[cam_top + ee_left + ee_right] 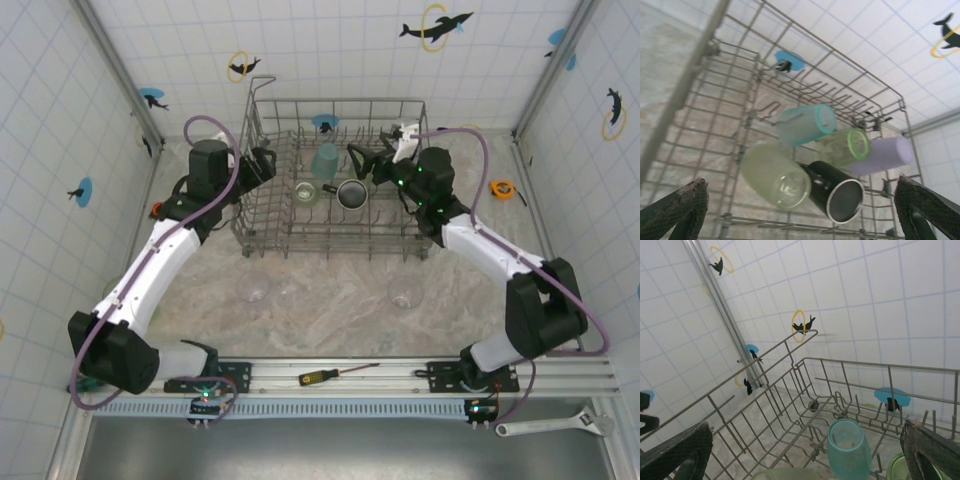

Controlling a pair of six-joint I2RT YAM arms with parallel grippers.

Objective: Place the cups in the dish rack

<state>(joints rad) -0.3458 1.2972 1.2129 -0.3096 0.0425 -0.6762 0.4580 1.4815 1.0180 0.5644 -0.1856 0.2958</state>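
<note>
— What do we see from above?
— The dish rack (330,238) sits in the middle of the bench (330,335). Inside it are a teal cup (326,158), a pale green cup (306,192) and a black mug (351,194). Clear glasses (404,293) stand on the bench just in front of the rack. Our left fingers (262,162) are at its left wall. Our right fingers (362,158) hang over the inside, near the mug.

— And from the left wrist?
— The left fingers (682,207) stand at either edge, spread wide and holding nothing. Between them we look into the rack. The teal cup (805,124), a green-rimmed cup (845,147), a lavender cup (882,155), the pale green cup (775,175) and the black mug (835,192) are clustered together.

— The right wrist?
— The right fingers (675,452) are wide too, with nothing between them. We see the teal cup (847,450) in the rack, with the green-rimmed cup (896,469) just beside it.
</note>
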